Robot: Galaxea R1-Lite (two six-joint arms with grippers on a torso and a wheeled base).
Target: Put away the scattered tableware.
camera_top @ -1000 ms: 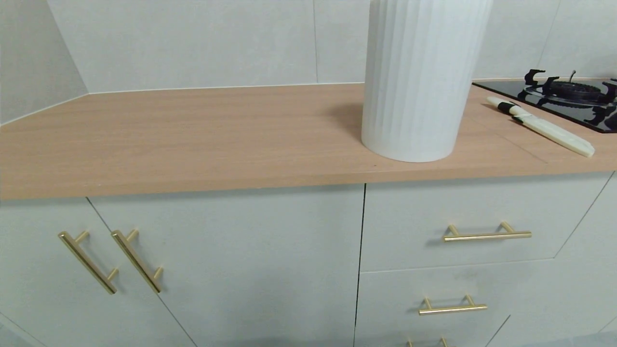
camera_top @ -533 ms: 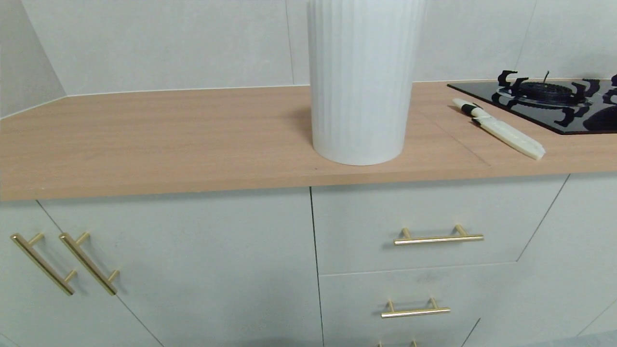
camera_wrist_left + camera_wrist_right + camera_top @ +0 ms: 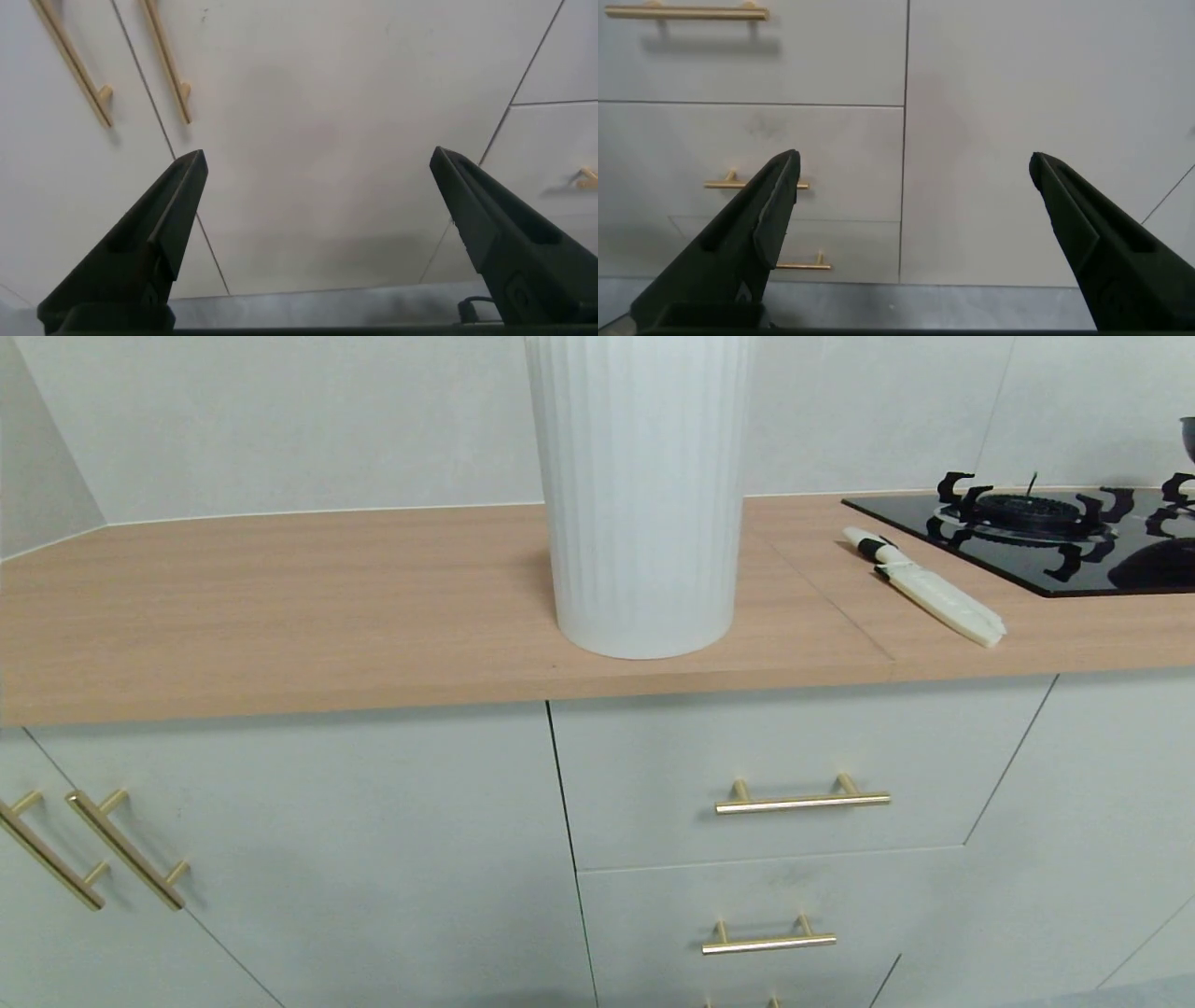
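The knife (image 3: 924, 586) lies on the desk (image 3: 280, 607), right of the tall white container (image 3: 640, 495) and just beside the hob (image 3: 1027, 537). The left pincer (image 3: 316, 161) and right pincer (image 3: 913, 161) hang released, low before the cabinet fronts. We judge that a rising arm could strike the desk edge or topple the container.

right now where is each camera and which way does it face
Head view: on the head, looking forward and down at the counter, white container, knife and stove.
Left wrist view: on the left wrist, facing cabinet doors past the open left hand.
Right wrist view: on the right wrist, facing drawers past the open right hand.
Shared: head and left wrist views show the door handles; head and right, the drawer handles.
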